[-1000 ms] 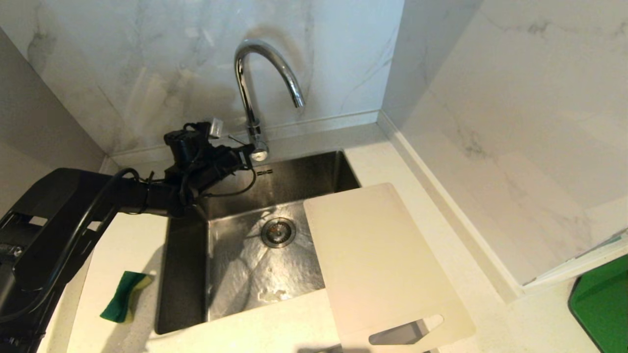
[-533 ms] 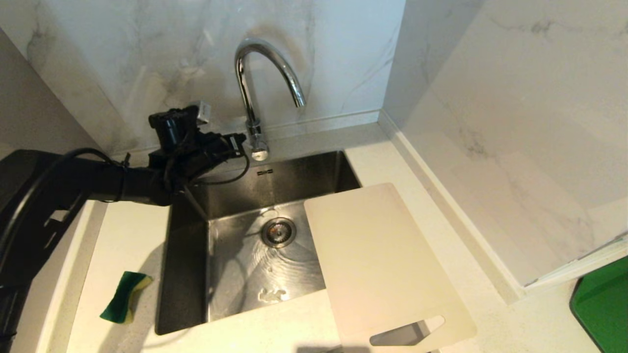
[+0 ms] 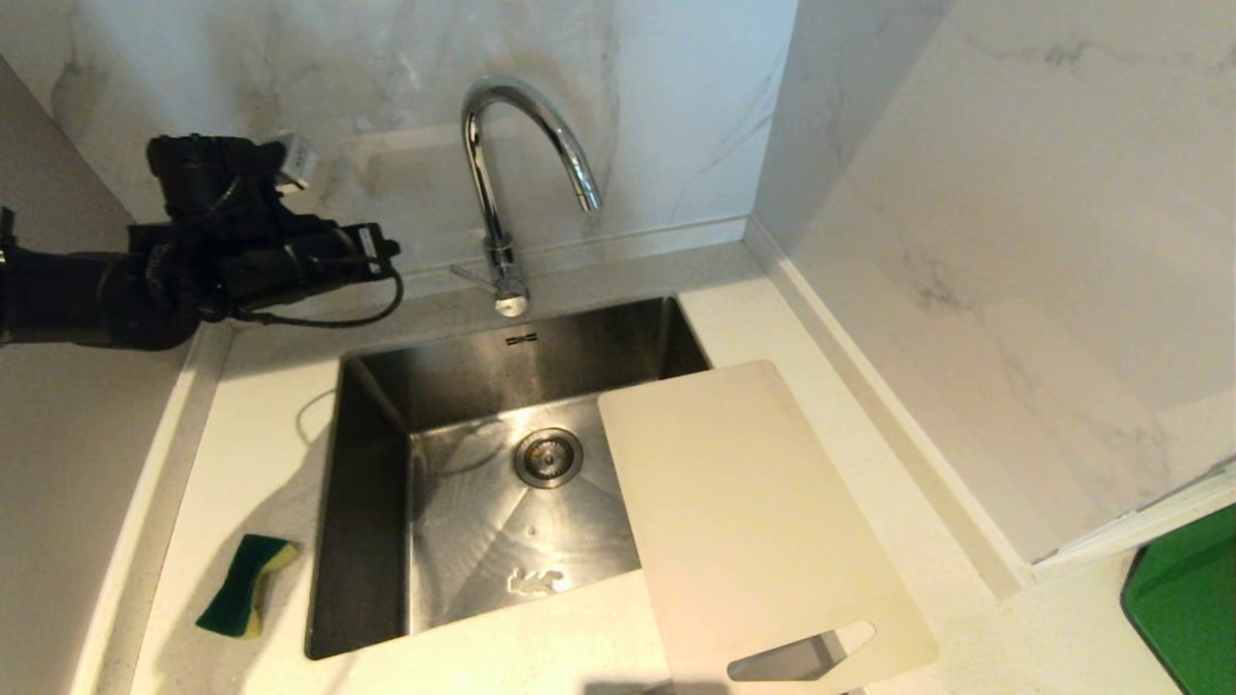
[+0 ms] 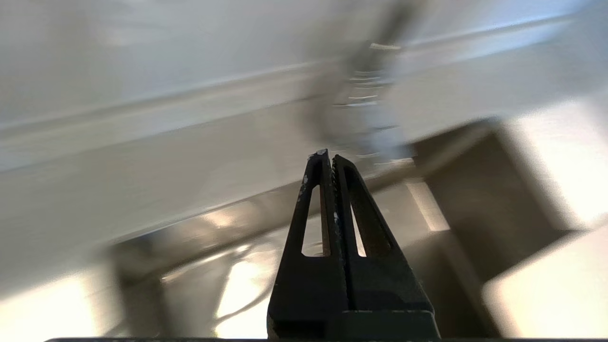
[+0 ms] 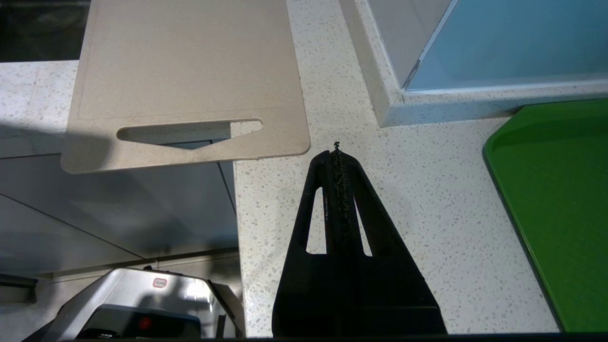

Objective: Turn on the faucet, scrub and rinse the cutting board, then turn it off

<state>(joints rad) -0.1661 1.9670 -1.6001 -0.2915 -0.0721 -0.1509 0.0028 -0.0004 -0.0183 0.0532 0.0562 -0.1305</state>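
1. Cutting board (image 3: pixel 748 512) lay flat at the sink's (image 3: pixel 463 386) right side, part over the basin and part on the table (image 3: pixel 241 454), its slot handle hanging past the table's near edge.
2. Faucet (image 3: pixel 512 174) stood behind the sink with its thin lever at the base; no water showed at the spout, so I judged it off.
3. Left gripper (image 3: pixel 381 253) hung in the air to the left of the faucet, well apart from the lever, fingers pressed together and holding nothing.
4. Right gripper (image 5: pixel 336 148) hung in the air near the board's handle end, over the table, fingers also pressed together, empty.
5. Green-and-yellow sponge (image 3: pixel 246 584) lay untouched on the table left of the sink.
6. Risks, as I judged them: shut fingers could slip off the thin lever; a stream striking the overhanging board could tip it or splash; a scrubbing push could slide it off the near edge.
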